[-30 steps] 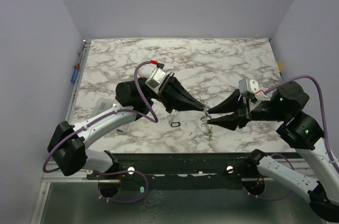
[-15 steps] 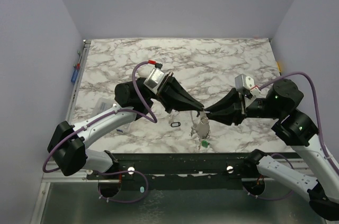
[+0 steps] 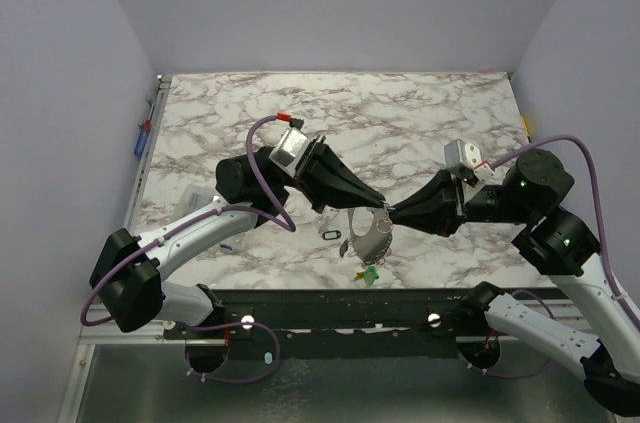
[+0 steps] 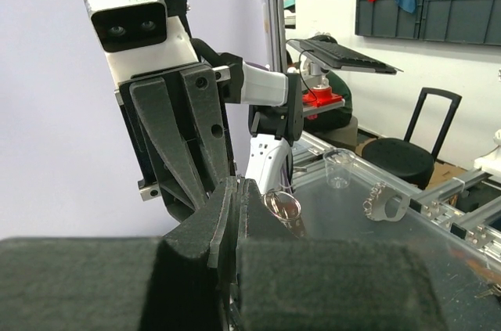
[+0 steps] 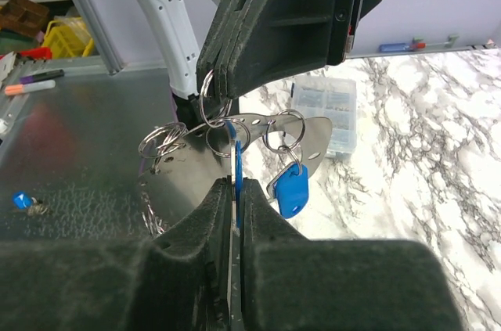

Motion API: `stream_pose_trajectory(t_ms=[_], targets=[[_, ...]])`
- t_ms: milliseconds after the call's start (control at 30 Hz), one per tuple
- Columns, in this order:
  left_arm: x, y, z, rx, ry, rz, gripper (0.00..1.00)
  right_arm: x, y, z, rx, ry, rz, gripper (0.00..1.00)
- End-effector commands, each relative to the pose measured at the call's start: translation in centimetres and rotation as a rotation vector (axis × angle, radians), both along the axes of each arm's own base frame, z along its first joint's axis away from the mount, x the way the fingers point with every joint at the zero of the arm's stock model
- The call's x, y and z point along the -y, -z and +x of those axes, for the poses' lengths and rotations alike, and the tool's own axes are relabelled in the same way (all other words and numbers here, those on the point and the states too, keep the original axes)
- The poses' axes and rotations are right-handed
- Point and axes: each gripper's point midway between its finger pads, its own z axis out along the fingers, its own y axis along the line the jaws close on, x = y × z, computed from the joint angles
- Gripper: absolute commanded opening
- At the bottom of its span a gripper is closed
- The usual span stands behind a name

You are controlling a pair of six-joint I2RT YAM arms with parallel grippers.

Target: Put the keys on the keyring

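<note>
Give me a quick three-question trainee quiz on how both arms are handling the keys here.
1. True or false: the left gripper pinches the keyring.
2. What sits between the fingers of the right gripper? A) a green key B) a blue key C) nothing
3. Fill in: the small black oval ring lies on the ___.
Key: 1 true; 2 B; 3 table.

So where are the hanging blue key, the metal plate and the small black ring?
hanging blue key [image 5: 291, 190]: right wrist view, blue head.
metal plate [image 5: 313, 139]: right wrist view, bare right end.
black ring [image 3: 325, 235]: top view, left rim.
</note>
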Motion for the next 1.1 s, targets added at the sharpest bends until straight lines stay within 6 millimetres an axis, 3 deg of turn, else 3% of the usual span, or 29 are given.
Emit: stream_pose_trajectory(t_ms=[0,100,567,867,967,1067], targets=[[-0.5,-1.6,0.0,0.020,-0.021,-0.074,0.00,-0.2,0.0,-0.4,0.008,-0.027,0.010,0.06],[-0.6,-1.4,-0.1,0.015,-0.021,-0.070,0.00,0.0,-0.1,-0.1,0.018,-0.003,0.006,0.01],[-0.8,1.0,0.9,-0.035,-0.074,-0.046,0.00,3.0,0.4,2.9,0.048,0.253,-0.167,0.01],[-0.3,3.2,1.8,-0.077,-0.098,-0.012,0.10,3.3,0.0,4.0,0.059,0.295,-0.219,0.01],[-0.2,3.9,2.1,-0.088,-0.110,-0.001,0.18,3.3,0.2,4.6,0.063,0.309,-0.243,0.01],[-0.1,4.5,2.7,-0.108,-0.122,0.022,0.45,3.3,0.5,5.2,0.056,0.324,-0.270,0.01]])
